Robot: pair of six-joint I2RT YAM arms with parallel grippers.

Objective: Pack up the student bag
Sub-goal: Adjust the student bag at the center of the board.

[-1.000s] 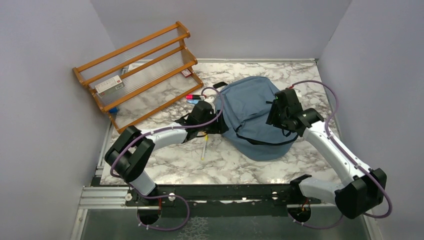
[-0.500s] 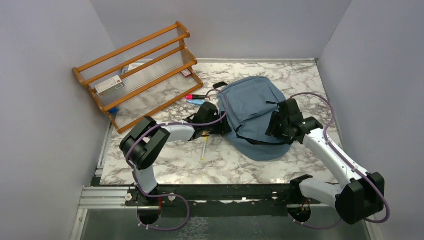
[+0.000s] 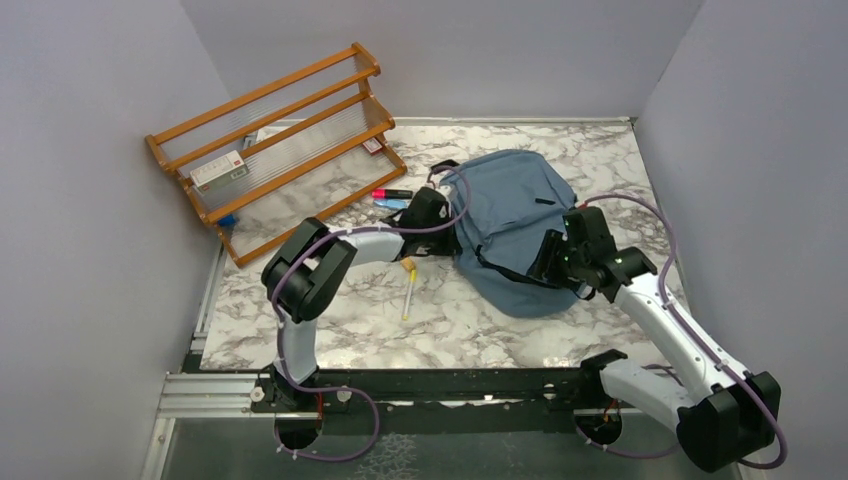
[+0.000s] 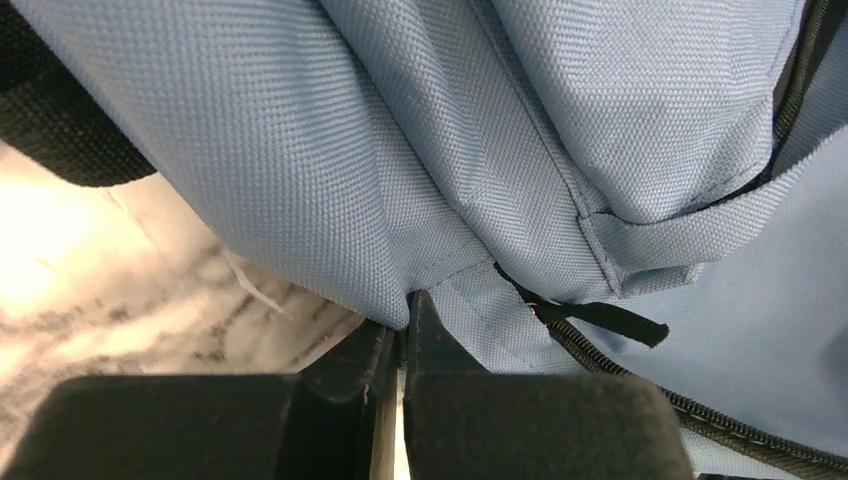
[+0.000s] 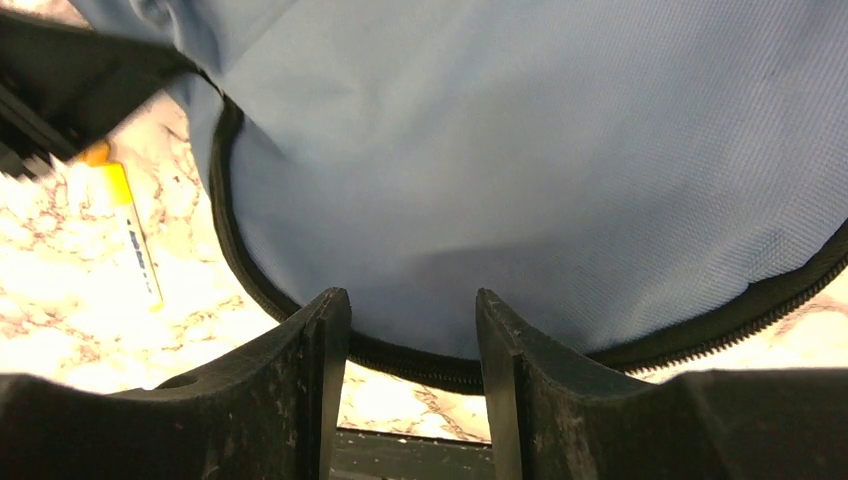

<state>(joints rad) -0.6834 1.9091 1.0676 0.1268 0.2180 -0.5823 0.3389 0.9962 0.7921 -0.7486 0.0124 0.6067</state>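
At the bag's left edge, my left hand is clamping together on a seam of the student bag, just beside its zipper. My right hand is standing apart, straddling the bag's near zippered rim without gripping it. I am judging this as the opening step: the bag is lying flat, with nothing visibly packed. The next move is calling for taut fabric while my right hand finds the zipper pull. The bag is resting on the marble-patterned table, with a yellow pen lying just beside it. A wooden rack is leaning at the back left, and pale grey walls are enclosing three sides.
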